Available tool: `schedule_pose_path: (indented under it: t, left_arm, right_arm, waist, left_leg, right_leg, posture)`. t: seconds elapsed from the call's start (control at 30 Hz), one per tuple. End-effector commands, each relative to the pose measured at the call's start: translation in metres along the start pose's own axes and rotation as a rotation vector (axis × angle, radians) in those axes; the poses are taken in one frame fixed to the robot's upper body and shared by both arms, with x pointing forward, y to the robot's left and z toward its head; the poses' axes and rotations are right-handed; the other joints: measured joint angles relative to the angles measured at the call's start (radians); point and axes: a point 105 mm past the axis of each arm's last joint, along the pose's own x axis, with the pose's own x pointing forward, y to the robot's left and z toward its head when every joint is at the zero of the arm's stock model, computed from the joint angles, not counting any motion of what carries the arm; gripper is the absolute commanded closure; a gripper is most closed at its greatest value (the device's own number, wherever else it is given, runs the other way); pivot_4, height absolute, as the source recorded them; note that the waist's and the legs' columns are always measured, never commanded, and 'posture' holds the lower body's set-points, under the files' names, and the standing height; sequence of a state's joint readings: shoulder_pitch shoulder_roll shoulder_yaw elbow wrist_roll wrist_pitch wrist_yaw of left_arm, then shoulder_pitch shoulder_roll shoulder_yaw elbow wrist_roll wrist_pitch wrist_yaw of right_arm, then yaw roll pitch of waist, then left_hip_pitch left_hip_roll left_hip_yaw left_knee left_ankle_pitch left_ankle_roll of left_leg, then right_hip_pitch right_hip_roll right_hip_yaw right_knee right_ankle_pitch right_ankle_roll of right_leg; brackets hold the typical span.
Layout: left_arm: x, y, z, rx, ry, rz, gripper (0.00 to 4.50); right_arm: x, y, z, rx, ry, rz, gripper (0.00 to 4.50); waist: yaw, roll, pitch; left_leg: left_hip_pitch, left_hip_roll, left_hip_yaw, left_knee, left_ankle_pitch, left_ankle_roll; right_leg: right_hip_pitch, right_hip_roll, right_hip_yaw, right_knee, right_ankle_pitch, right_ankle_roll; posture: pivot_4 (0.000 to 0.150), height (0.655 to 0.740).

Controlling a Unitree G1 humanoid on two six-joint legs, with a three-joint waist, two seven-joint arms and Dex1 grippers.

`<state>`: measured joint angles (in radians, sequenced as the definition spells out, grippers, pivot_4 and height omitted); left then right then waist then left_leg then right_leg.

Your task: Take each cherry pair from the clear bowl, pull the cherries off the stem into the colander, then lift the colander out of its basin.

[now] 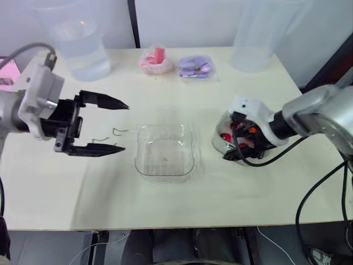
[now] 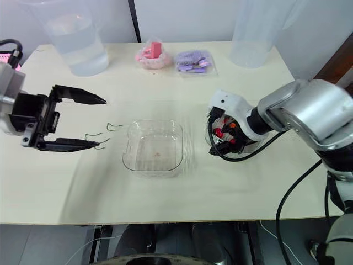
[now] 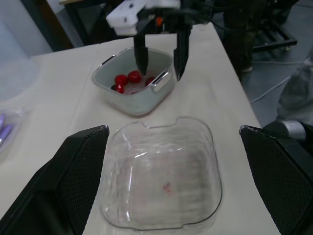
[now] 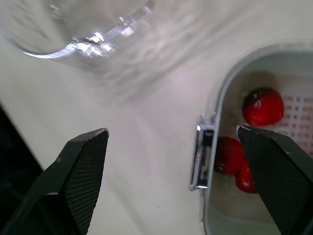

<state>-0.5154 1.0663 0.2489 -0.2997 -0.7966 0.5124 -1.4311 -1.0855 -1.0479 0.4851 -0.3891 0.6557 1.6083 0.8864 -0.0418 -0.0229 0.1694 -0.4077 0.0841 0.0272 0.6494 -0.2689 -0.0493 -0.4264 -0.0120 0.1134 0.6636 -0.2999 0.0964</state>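
Note:
The clear bowl [image 1: 164,150] sits empty at the table's middle. To its right stands the white colander [image 3: 134,90] inside its basin, holding several red cherries [image 3: 128,79]. My right gripper [image 3: 161,72] is open and low over the colander's near rim, one finger inside and the other outside by the metal handle [image 4: 200,156]. My left gripper [image 1: 126,127] hangs open above the table left of the bowl, nothing between its fingers. Three bare green stems [image 1: 118,131] lie on the table beneath it.
A clear water pitcher [image 1: 83,47] stands at the back left and another clear container [image 1: 253,38] at the back right. A pink packet [image 1: 155,61] and a purple packet [image 1: 194,66] lie at the back middle.

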Motion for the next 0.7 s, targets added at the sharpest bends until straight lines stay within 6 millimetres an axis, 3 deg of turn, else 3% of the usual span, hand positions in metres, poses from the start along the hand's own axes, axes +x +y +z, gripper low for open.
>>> schedule_pose_path:
  t: [0.03,0.43,0.53,0.7]
  left_arm:
    - [0.002,-0.001,0.01,0.043,-0.013,-0.003,0.02]
    - [0.004,-0.002,0.009,0.053,-0.014,0.034,0.02]
    - [0.004,-0.001,0.008,0.061,-0.012,0.048,0.0]
    - [0.007,-0.001,0.014,0.071,-0.027,0.06,0.0]
  right_arm:
    - [0.001,-0.003,0.001,-0.017,0.026,-0.05,0.0]
    - [0.022,-0.01,-0.009,0.035,0.094,-0.065,0.0]
    - [0.027,-0.011,-0.012,0.048,0.11,-0.063,0.89]
    - [0.031,-0.01,-0.012,0.052,0.115,-0.063,3.31]
  waist:
    - [-0.001,0.0,0.0]
    - [-0.002,0.0,0.0]
    - [-0.002,0.0,0.0]
    - [-0.001,0.0,0.0]
  left_leg:
    - [0.0,0.0,-0.001,-0.001,0.0,0.0]
    - [0.0,0.0,-0.001,0.0,0.0,0.0]
    - [0.0,0.0,-0.001,0.0,0.0,0.0]
    - [0.0,0.0,-0.001,0.0,0.0,0.0]
  right_leg:
    - [0.0,0.0,0.0,0.0,0.0,0.0]
    - [0.0,0.0,-0.001,0.001,0.0,0.0]
    - [0.0,0.0,-0.001,0.001,0.0,0.0]
    - [0.0,0.0,-0.001,0.001,0.0,0.0]
  posture:
    - [0.15,0.7367]
    - [0.15,0.7367]
    - [0.15,0.7367]
    - [0.15,0.7367]
